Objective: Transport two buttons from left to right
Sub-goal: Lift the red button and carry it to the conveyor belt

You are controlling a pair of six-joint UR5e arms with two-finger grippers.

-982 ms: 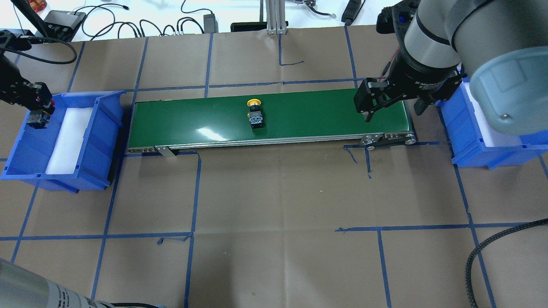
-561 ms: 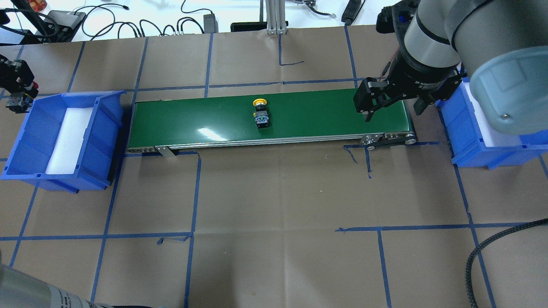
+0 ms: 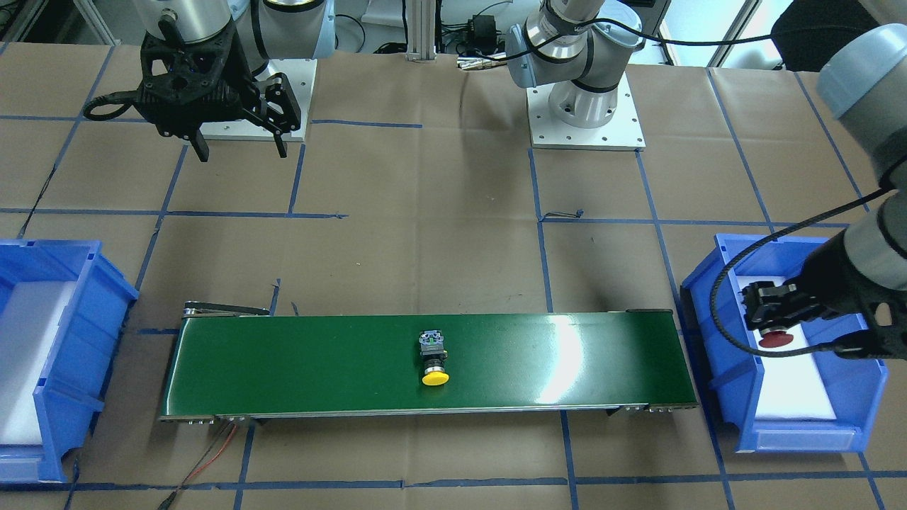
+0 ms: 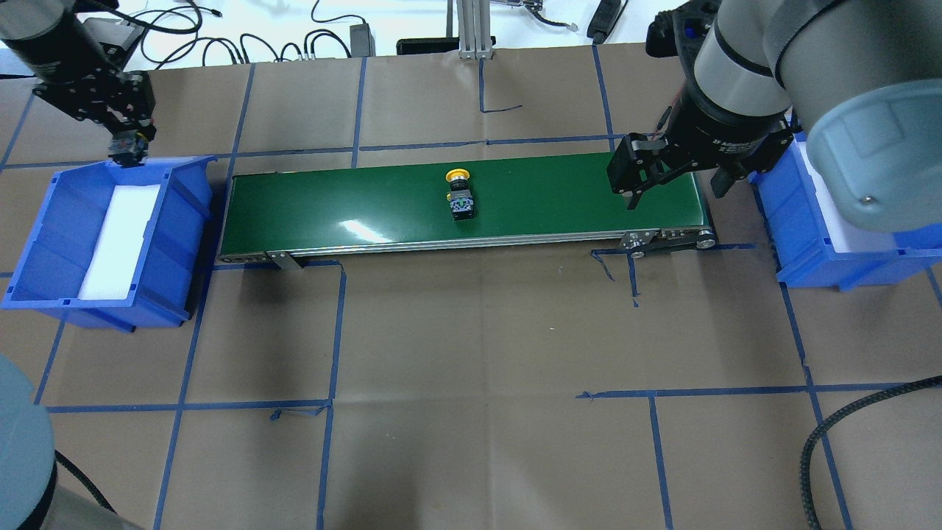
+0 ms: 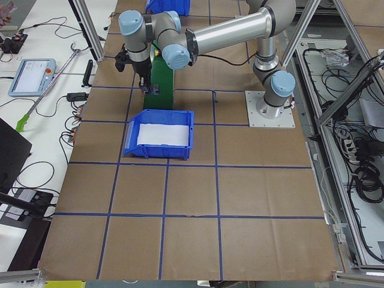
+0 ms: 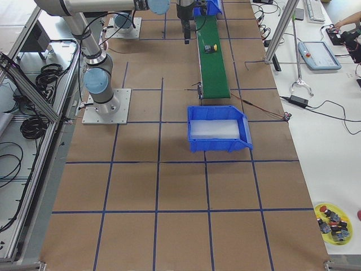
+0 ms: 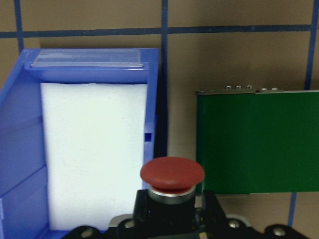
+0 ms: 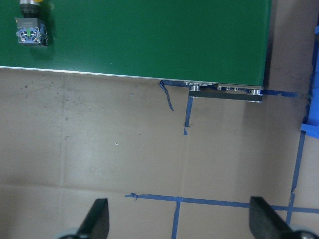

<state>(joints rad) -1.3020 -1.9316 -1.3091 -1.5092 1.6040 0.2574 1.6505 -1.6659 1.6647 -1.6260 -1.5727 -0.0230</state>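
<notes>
Red btn (image 7: 172, 172) body behind L pincer (image 7: 172, 213)

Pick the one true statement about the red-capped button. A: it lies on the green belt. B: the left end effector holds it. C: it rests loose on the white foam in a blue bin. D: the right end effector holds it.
B: the left wrist view shows the red-capped button clamped in the left end effector, while only the yellow-capped button lies on the green belt.
</notes>
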